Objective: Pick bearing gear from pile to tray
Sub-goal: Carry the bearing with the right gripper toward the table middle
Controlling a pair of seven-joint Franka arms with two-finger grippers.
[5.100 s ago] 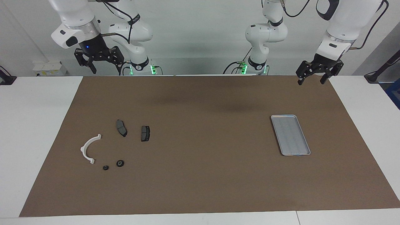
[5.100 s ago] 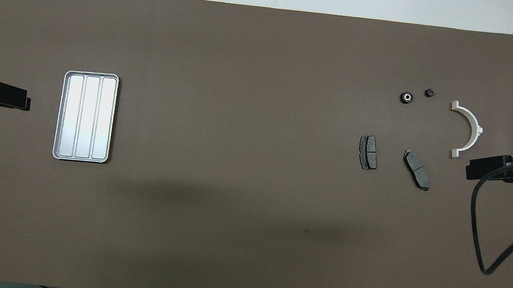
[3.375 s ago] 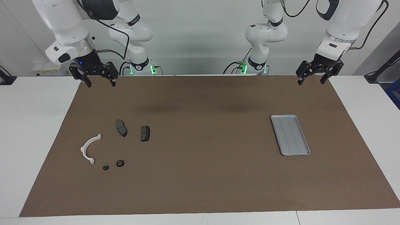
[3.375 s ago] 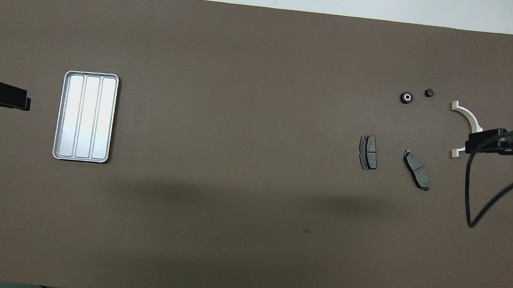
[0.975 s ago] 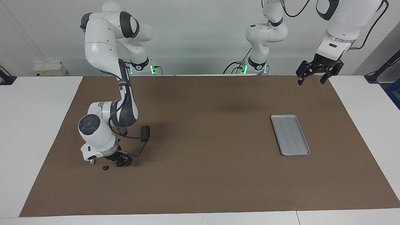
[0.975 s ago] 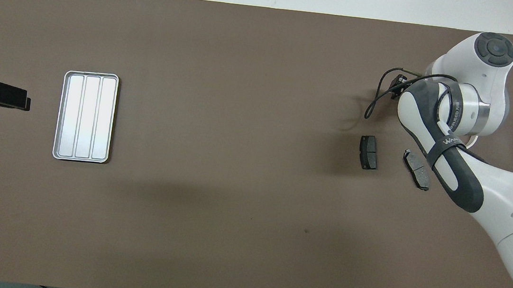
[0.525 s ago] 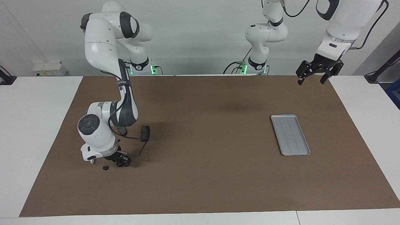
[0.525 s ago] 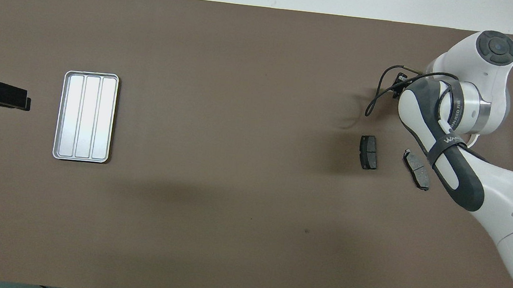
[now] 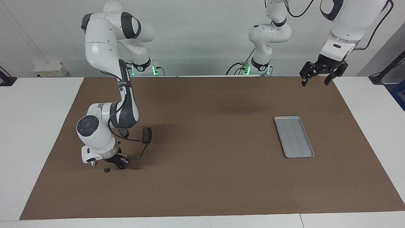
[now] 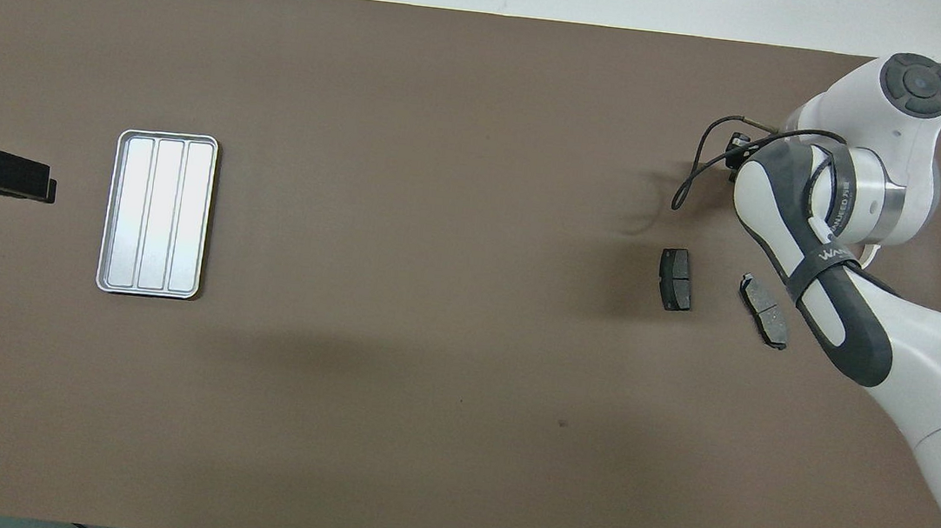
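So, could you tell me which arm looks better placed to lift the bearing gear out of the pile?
The right: the right gripper is down at the pile, over the bearing gear. The left gripper waits open, raised at the tray's end of the table.

A robotics lab: two white robot arms (image 9: 107, 60) are mounted at the edge of a long white table (image 9: 38, 107) covered by a brown mat (image 9: 205, 177), against a plain pale wall (image 9: 196, 34). Cables (image 9: 300, 12) hang from the arms, and green indicator lights (image 9: 153, 70) glow at their bases.
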